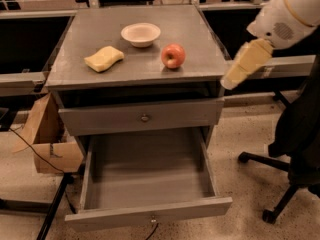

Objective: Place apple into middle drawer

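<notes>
Currently at the approach step; nothing grasped yet. The round red apple with a yellowish patch [173, 56] sits on the grey metal table [100, 29], right of centre and nearer the front edge than the back. The wide grey middle drawer [147, 170] is pulled fully out below the front edge and looks bare inside, so no opening step seems needed.

The pale yellow gripper [232, 77] hangs just outside the table's right edge, near the front right corner, tip angled down and to the left. Whether it is spread or closed cannot be told from this view. It carries nothing. The apple lies to its left and slightly further back, well apart from it.

Judgement on the next move: swing the gripper in over the right edge, settle above the apple, and close around it.

Also on the table: a shallow cream bowl [140, 34] behind the apple, and a yellow wavy sponge [104, 58] toward the left edge. Neither blocks the approach from the right.
</notes>
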Tool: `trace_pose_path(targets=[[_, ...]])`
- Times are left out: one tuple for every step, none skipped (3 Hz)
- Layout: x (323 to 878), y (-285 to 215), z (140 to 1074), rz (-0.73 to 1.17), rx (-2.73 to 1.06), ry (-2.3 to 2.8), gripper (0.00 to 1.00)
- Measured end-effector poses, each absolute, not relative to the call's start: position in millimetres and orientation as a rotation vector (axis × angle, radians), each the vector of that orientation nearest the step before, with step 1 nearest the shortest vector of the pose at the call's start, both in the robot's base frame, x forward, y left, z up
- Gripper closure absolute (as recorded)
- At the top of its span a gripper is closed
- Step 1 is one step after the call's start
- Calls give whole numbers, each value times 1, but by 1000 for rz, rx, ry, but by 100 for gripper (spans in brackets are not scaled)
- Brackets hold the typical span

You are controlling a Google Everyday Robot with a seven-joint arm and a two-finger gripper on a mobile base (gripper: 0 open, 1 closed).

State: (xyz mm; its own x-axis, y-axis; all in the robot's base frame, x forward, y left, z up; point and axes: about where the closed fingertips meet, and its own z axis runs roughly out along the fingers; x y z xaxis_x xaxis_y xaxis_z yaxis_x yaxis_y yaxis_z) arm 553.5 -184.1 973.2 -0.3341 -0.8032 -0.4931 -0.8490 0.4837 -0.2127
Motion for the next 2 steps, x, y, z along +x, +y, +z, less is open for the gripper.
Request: trace_pose_path(targets=[[609, -157, 988, 138, -1269, 2144, 0], [609, -157, 988, 138, -1269, 2144, 0]])
